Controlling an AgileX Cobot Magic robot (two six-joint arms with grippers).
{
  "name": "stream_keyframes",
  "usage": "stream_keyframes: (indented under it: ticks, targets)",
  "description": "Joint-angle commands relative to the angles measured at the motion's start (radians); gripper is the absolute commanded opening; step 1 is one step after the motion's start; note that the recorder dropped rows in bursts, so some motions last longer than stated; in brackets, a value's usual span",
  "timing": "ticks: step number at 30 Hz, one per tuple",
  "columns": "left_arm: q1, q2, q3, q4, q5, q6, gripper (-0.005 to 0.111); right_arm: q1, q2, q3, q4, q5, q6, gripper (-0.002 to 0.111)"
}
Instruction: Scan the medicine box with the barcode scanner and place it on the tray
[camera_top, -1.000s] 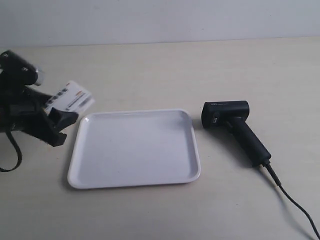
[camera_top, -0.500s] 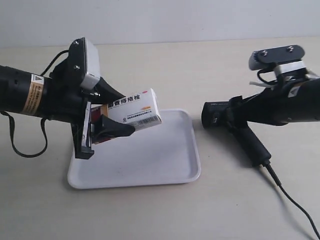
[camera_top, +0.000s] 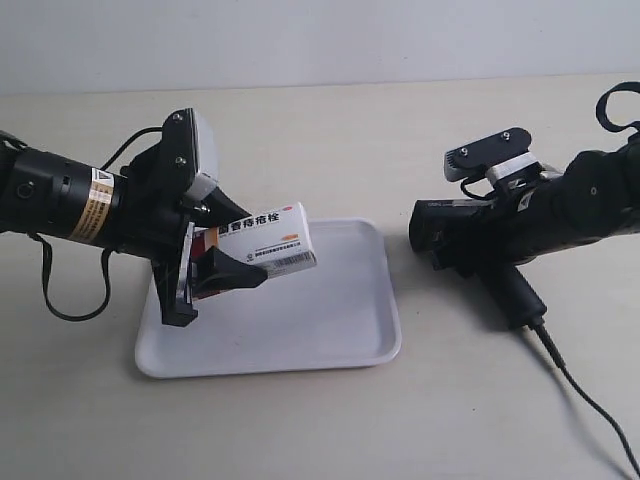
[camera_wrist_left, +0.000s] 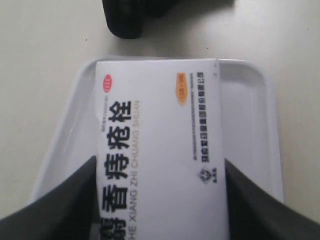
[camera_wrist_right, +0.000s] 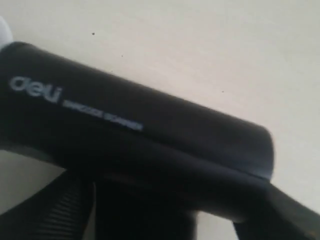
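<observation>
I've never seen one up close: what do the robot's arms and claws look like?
Both arms are black. The arm at the exterior view's left has a yellow warning sticker, a looping black cable and a grey-white camera block. The other arm carries a similar block. Fingers are matte black wedges.

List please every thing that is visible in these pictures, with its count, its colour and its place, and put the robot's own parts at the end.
medicine box: one, white with black lettering, held in the air above the tray's left part in the exterior view.
tray: one, white, flat on the table in the middle.
barcode scanner: one, black, at the exterior view's right beside the tray, its head towards the tray.
scanner cable: one, thin and black, running from the handle to the lower right corner of the exterior view.
table: one, beige, under everything.
left gripper: one, black, shut on the medicine box.
right gripper: one, black, around the barcode scanner; whether it is closed I cannot tell.
</observation>
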Motion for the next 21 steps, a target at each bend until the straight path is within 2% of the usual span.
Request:
stream_keyframes:
  ticks: [1, 4, 8, 13, 21]
  targets:
    - [-0.004, 0.008, -0.006, -0.004, 0.012, 0.0, 0.0, 0.004, -0.007, -0.01, -0.008, -0.011, -0.055, 0.039]
    - [-0.004, 0.008, -0.006, 0.005, 0.012, -0.004, 0.0, 0.004, -0.058, -0.01, -0.008, 0.055, -0.079, 0.018]
    - [-0.004, 0.008, -0.006, 0.012, 0.017, -0.004, 0.0, 0.004, -0.177, -0.01, -0.032, 0.188, -0.123, 0.0]
    - [-0.004, 0.008, -0.006, 0.04, 0.017, -0.01, 0.0, 0.004, -0.319, -0.008, -0.136, 0.331, -0.084, 0.0]
    - [-0.004, 0.008, -0.006, 0.059, 0.023, -0.014, 0.0, 0.004, -0.382, -0.008, -0.298, 0.378, 0.028, 0.0]
